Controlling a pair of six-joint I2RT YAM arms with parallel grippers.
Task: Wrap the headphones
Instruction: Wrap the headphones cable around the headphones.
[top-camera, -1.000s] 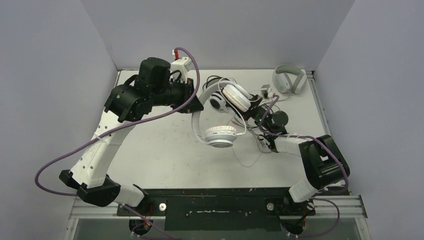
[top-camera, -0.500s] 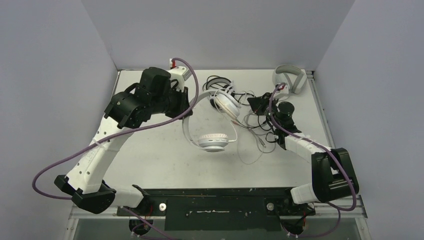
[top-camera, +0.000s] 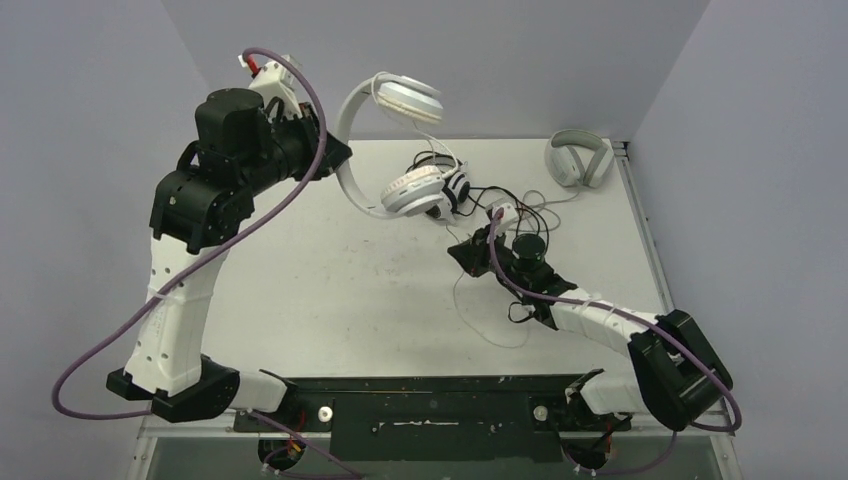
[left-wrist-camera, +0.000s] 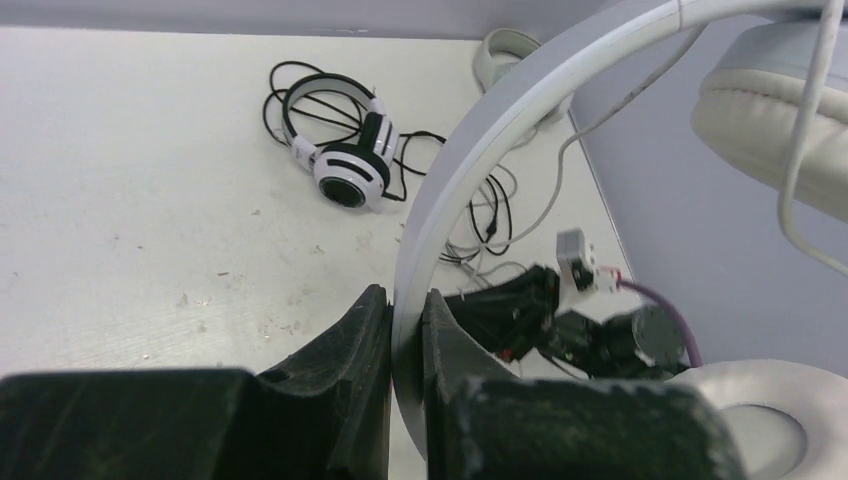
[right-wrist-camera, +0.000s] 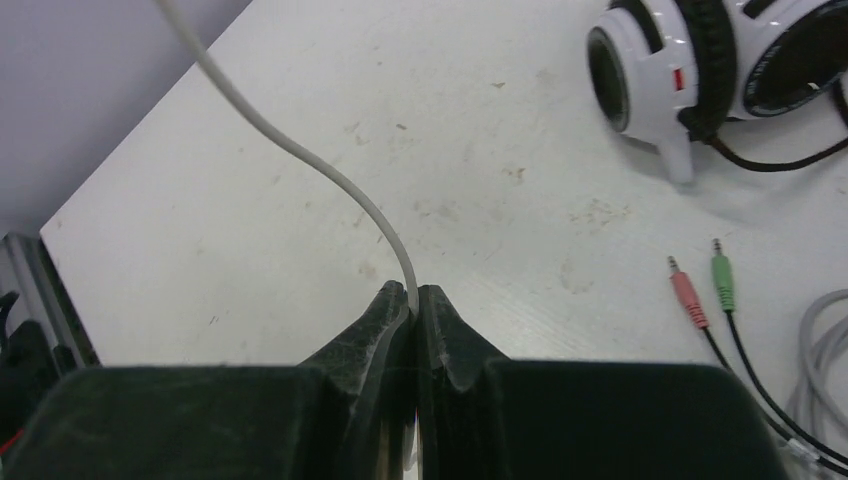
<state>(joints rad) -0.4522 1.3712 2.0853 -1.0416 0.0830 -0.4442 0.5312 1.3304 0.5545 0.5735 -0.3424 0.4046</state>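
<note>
**Top external view: white pair held aloft, its cable pinched below**

The left gripper (top-camera: 338, 155) is up in the air to the left of the black-and-white headset (top-camera: 455, 185), which lies on the table (top-camera: 330, 290) among its black cable loops. The white headphones (top-camera: 408, 188) hang from that gripper. One ear cup shows just in front of the headset and the other is higher and farther back.

In the left wrist view the two fingers (left-wrist-camera: 350, 340) are pressed against either side of the headband (left-wrist-camera: 478, 142). They pinch it edge-on, with no gap showing between pad and band.

The right gripper (top-camera: 458, 252) sits low over the table on the near side of the headset, slightly to its right. In the right wrist view its jaws are pressed together on a thin white cable (right-wrist-camera: 295, 148). The cable rises from the fingertips and runs out of the top of that frame. More of this thin cable lies in a loose loop on the table, nearer still than the gripper.

A pink plug (right-wrist-camera: 686, 292) and a green plug (right-wrist-camera: 722, 283) lie side by side on the table near the headset, on black leads.

The light grey over-ear pair (top-camera: 578, 158) rests well apart from the headset, to its right and farther back.
</note>
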